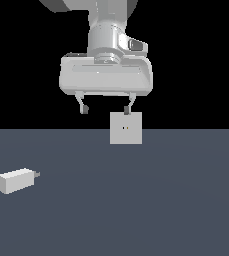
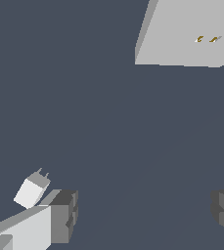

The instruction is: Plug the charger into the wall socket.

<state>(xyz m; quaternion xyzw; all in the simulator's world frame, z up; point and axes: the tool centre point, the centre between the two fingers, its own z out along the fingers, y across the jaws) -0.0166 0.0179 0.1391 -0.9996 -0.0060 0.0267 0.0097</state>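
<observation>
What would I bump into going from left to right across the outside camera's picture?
charger → gripper up in the air, open → wall socket

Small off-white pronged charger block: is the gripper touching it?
Apart. In the exterior view the open gripper hangs high, while the off-white charger block lies on the grey floor.

Open floor [image 1: 136, 200] is lying all around my charger [image 1: 16, 180], with only the socket [image 1: 125, 128] standing well apart.
</observation>
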